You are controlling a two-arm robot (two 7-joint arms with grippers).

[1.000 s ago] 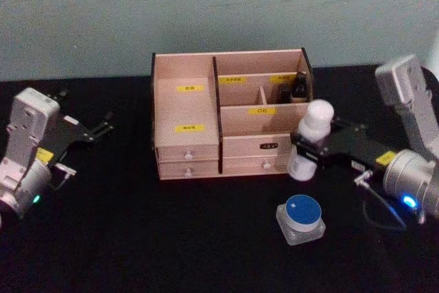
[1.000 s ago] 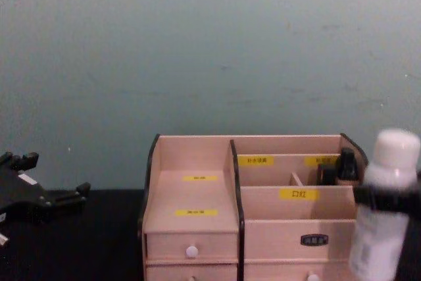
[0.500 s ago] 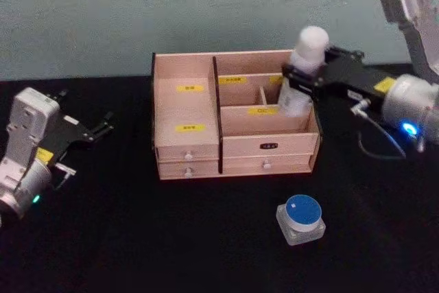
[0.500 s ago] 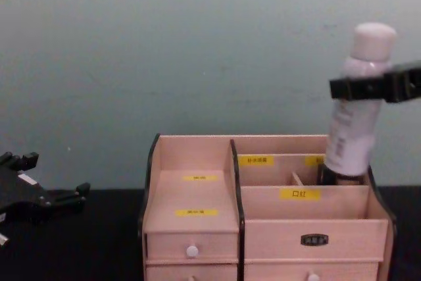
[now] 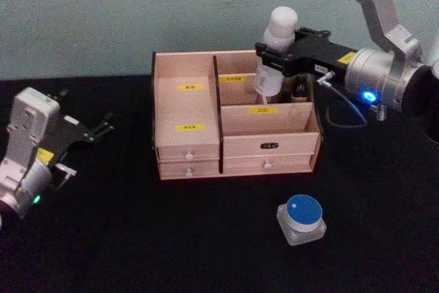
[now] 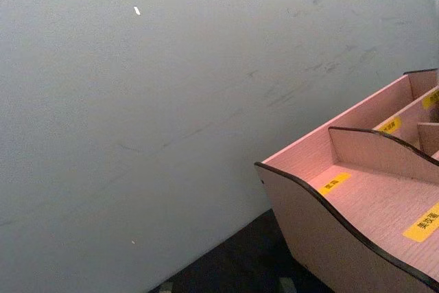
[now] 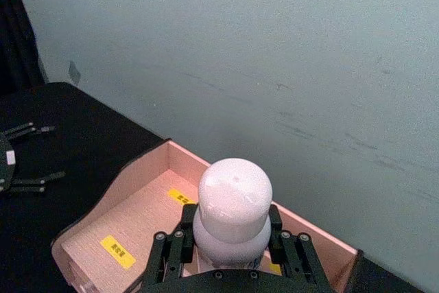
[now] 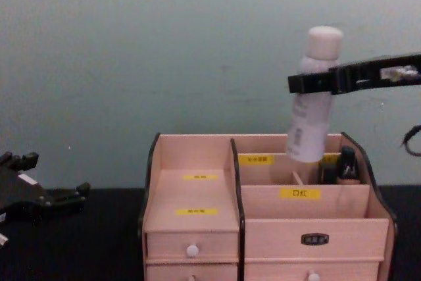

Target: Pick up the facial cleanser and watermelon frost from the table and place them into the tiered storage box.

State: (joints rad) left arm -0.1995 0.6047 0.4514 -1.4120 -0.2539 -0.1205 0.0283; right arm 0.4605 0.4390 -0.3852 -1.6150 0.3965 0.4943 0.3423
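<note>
My right gripper (image 5: 273, 57) is shut on the facial cleanser (image 5: 281, 21), a white bottle with a rounded cap. It holds the bottle slightly tilted above the back compartments of the tiered storage box (image 5: 185, 108). From the chest, the bottle (image 8: 308, 120) hangs with its base at the back row's rim, clamped in the gripper (image 8: 312, 83). The right wrist view looks down on the cap (image 7: 232, 197) over the box (image 7: 130, 217). The watermelon frost (image 5: 302, 217), a clear square jar with a blue lid, sits on the table in front of the box. My left gripper (image 5: 86, 109) rests open at the far left.
A small dark bottle (image 5: 300, 88) stands in the box's back right compartment, close beside the held bottle. The table is covered in black cloth (image 5: 171, 238). A grey-green wall (image 8: 197, 51) rises right behind the box. The box's left wall (image 6: 329, 231) shows in the left wrist view.
The right gripper has lifted the bottle from the table at the box's right front, up and leftward to above the back compartments. The left arm and the jar have stayed put.
</note>
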